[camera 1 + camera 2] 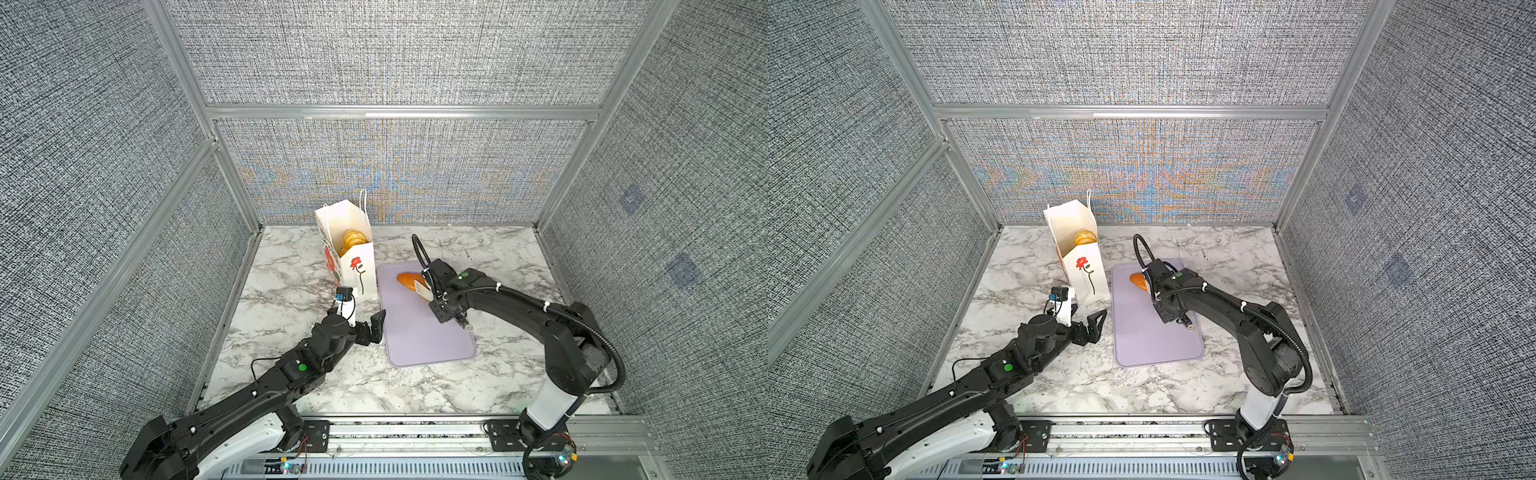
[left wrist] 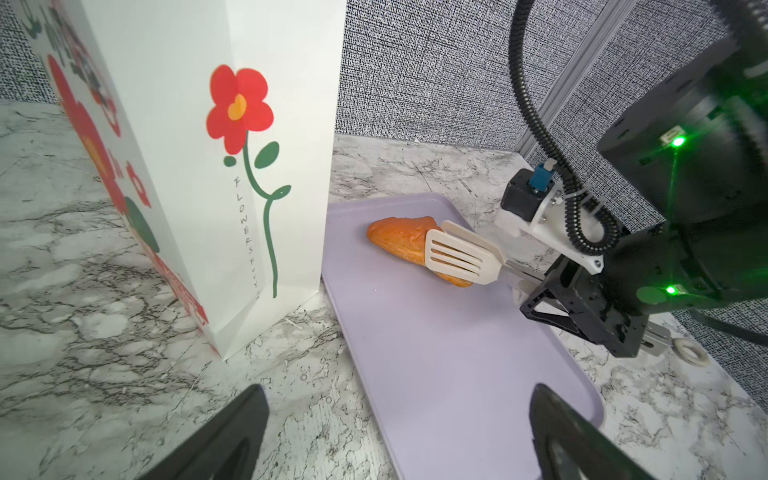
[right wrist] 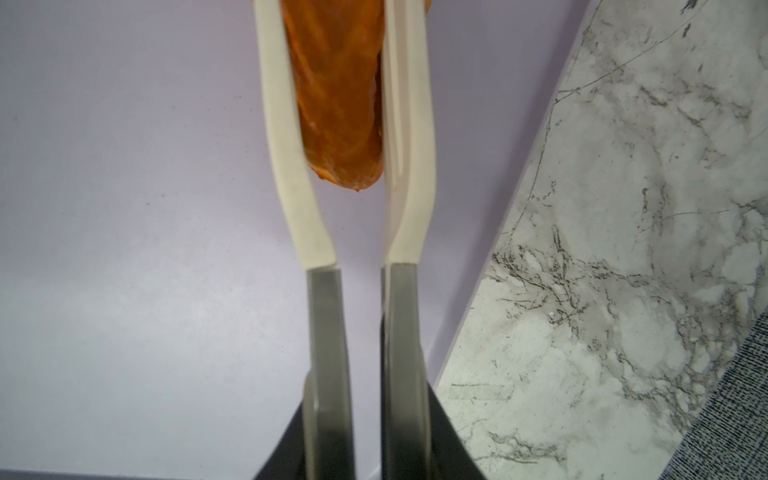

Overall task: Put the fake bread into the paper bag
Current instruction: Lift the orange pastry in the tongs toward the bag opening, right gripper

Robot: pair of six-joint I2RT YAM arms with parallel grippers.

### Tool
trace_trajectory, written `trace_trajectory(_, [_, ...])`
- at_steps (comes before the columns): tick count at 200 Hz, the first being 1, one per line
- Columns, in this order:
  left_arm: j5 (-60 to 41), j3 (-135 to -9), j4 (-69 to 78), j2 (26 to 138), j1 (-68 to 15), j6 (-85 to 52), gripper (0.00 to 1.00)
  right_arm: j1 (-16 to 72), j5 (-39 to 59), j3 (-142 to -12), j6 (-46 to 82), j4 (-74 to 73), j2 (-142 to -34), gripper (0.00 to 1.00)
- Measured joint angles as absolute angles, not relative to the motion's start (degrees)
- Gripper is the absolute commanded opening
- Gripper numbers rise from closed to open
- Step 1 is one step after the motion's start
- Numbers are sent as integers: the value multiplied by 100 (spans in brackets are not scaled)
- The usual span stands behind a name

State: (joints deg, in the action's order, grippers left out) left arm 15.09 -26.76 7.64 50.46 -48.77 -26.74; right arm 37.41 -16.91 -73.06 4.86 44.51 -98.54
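Hidden or cut off:
- The right gripper (image 3: 368,399) is showing only the black roots of its fingers (image 3: 286,440) at the edge of its wrist view. They are pressing in on the steel arms of the tongs (image 2: 457,255).
- The cream slotted tong blades are clamping the fake bread (image 2: 399,241) from both sides. Its far end is running out of the right wrist frame.
- The piece is sitting at the far end of the lavender tray (image 1: 419,345). Cannot tell whether it is lifting clear of the surface.
- Golden pastries (image 1: 353,239) are peeking from the open mouth of the paper bag (image 1: 353,266). The bag walls are hiding how many.
- The left gripper (image 2: 397,399) is showing only its dark tips, which are standing wide apart and holding nothing, near the bag's front corner.

Materials and shapes:
- The bread is reading as a glossy, ridged, orange-brown wedge.
- The tray is looking matte and flat, with rounded corners.
- The bag is standing upright just beside the tray on the marble-patterned tabletop (image 1: 291,291). It is white creased paper with a cord handle and a red flower print.
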Motion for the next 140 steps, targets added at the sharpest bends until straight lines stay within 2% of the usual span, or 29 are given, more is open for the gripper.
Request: trace_trajectory(140, [1649, -3011, 471, 4971, -4877, -2418, 99, 3865, -1656, -7614, 637, 4606, -9111, 30])
